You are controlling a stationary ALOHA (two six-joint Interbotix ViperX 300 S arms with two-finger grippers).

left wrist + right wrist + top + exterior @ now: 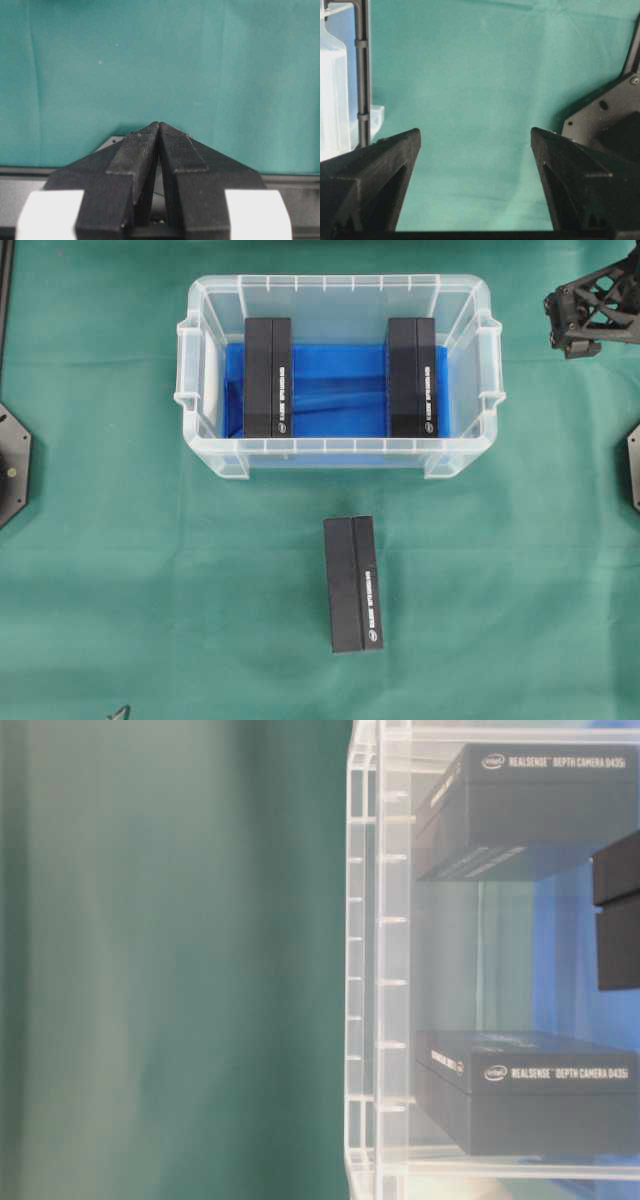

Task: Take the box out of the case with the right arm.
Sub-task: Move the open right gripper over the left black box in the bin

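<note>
The case point(210, 455) is a clear plastic bin with a blue floor, standing at the top middle of the green cloth. Two black boxes stand inside it, one on the left point(267, 377) and one on the right point(413, 377). A third black box point(353, 583) lies on the cloth in front of the case. My right gripper point(575, 320) hovers to the right of the case, beyond its far right corner, and apart from it. In the right wrist view it point(475, 135) is open over bare cloth. My left gripper point(159, 125) is shut on nothing.
Black base plates sit at the left edge point(12, 465) and right edge point(634, 465) of the cloth. The table-level view looks through the case wall point(380, 960) at both boxes inside. A corner of the case point(335, 100) and a thin black post point(362, 75) show left of my right gripper.
</note>
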